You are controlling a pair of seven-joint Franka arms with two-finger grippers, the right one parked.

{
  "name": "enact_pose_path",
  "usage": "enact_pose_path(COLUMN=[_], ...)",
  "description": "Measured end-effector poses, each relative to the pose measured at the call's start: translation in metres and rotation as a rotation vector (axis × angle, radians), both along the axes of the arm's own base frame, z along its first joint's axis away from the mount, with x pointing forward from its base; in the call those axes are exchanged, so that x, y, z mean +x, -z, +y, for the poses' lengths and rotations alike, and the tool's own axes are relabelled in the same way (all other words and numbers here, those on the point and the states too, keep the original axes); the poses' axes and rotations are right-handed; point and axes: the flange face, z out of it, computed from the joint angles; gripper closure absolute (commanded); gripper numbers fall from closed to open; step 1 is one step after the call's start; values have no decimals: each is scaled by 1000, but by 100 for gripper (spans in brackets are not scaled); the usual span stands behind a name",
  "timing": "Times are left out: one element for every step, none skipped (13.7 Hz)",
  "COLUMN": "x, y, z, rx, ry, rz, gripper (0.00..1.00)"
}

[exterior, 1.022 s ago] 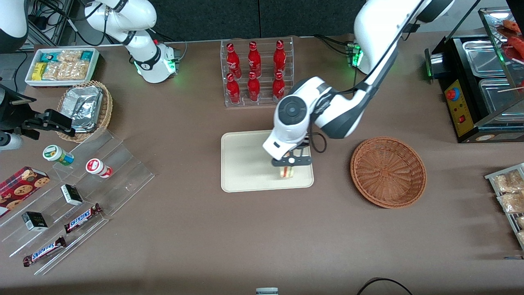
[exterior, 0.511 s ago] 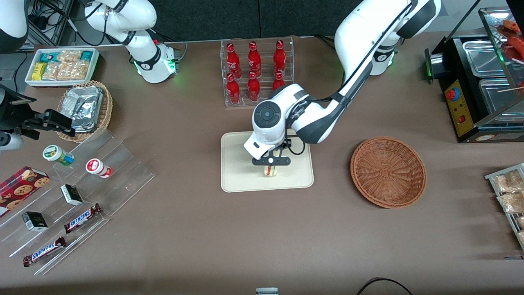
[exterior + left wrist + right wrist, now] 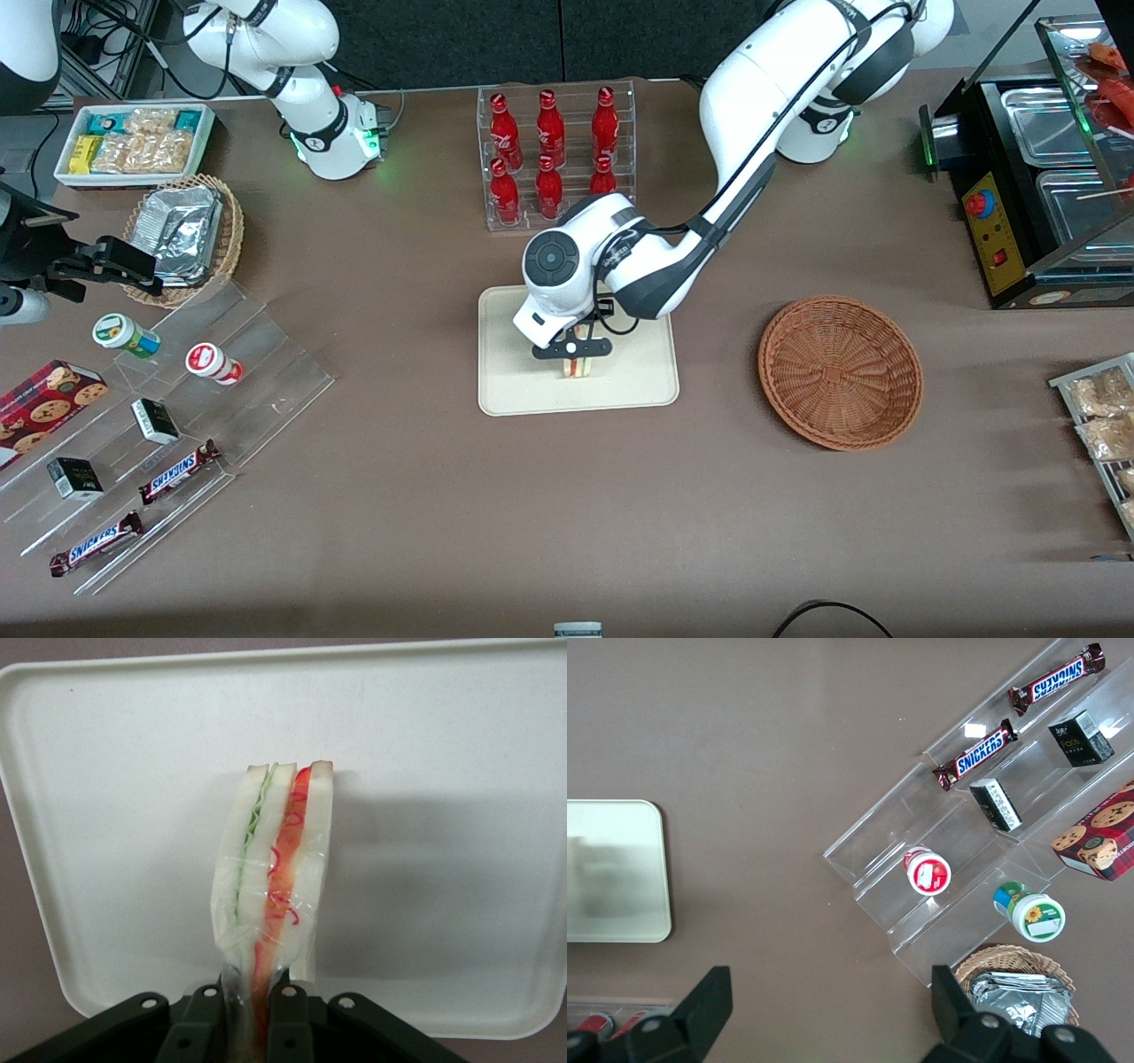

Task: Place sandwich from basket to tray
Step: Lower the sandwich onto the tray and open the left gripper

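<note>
My left gripper (image 3: 573,350) hangs over the middle of the cream-beige tray (image 3: 514,390), shut on the sandwich (image 3: 578,365). In the left wrist view the gripper (image 3: 252,1019) pinches the wrapped wedge (image 3: 275,877) by one end; pale bread slices with green and red-orange filling point out over the tray (image 3: 461,859). I cannot tell if the sandwich touches the tray. The reddish-brown wicker basket (image 3: 840,372) stands empty beside the tray, toward the working arm's end of the table.
A clear rack of red bottles (image 3: 554,155) stands farther from the front camera than the tray. Clear tiered shelves (image 3: 177,416) with snack bars, boxes and cups, a tan foil-packet basket (image 3: 182,239) and a white snack bin (image 3: 133,142) lie toward the parked arm's end.
My gripper has carried the sandwich across the tray, from the edge nearest the basket to the tray's middle, away from the basket.
</note>
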Motion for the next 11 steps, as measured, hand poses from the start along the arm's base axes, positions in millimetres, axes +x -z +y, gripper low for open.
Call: enact_pose_path(x=[-2,-3,-4,-4,-4,-4,-3,-2,-2,-2,-2], y=[4,9,13,17,20,22,24,25,25,24,24], z=[-1,-2,-3,-3,-2,-1,-1,-1,0,-1,-1], rx=[8,17,27,39,47,51,54,54,54,55,55], ry=[3,5,10,18,21,22,21,21,20,16,8], rz=[0,-1,-5,-13,-18,-18,-18,-18,-18,-19,-21], gripper=[100,100,100,100,100,100,48,0,0,0,0])
